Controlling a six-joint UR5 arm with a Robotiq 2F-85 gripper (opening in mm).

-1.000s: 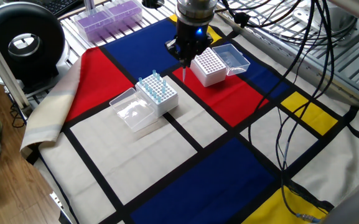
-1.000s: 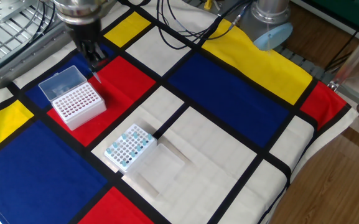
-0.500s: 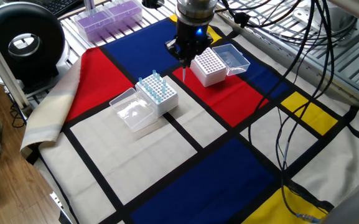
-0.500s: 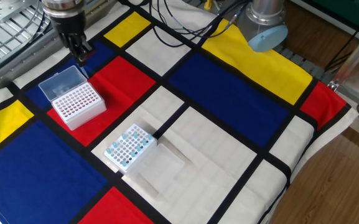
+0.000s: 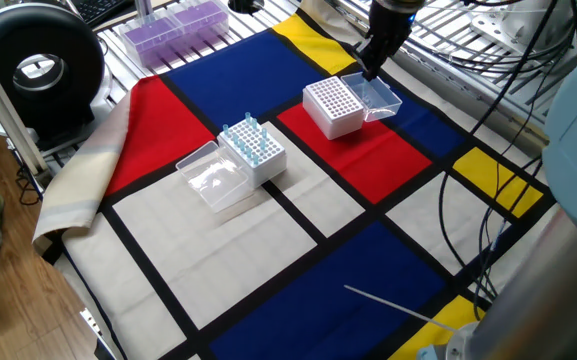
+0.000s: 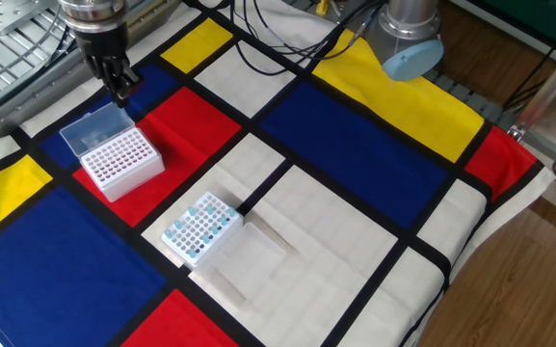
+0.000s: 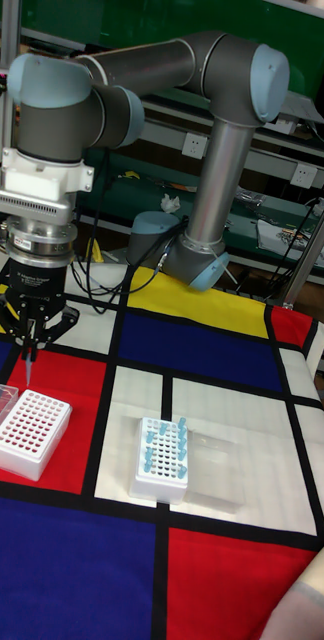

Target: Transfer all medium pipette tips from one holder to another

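Gripper (image 7: 29,362) hangs above the far edge of the empty-looking white rack (image 7: 27,433), and in the tall fixed view I can see one slender pipette tip (image 7: 29,368) pinched between its fingertips, pointing straight down with its end just above the rack's top; the jaws are closed on that tip. From the other fixed view I see the gripper (image 6: 121,90) over the rack's clear hinged lid (image 6: 95,126), which lies open behind the white rack (image 6: 119,163); the tip itself is too thin to make out there. In one fixed view the gripper (image 5: 368,70) sits at the rack's (image 5: 332,105) far corner, beside the open lid (image 5: 377,95).

Medium pipette tips (image 7: 164,446) with light-blue tops stand upright in the second white holder (image 7: 160,481), well apart from the first rack, on a white panel of the cloth; they fill only part of its grid, clustered along the sides, and I cannot count them. I see the same tips (image 5: 247,138) and holder (image 5: 261,159) in one fixed view, with that holder's clear lid (image 5: 211,174) lying open on the cloth beside it; in the other fixed view the tips (image 6: 201,225) show as blue dots across the holder's top.

Both racks rest on a tablecloth (image 6: 355,145) of red, blue, yellow and white blocks with black lines; a box of purple-tinted racks (image 5: 173,26) sits at the table's far corner.
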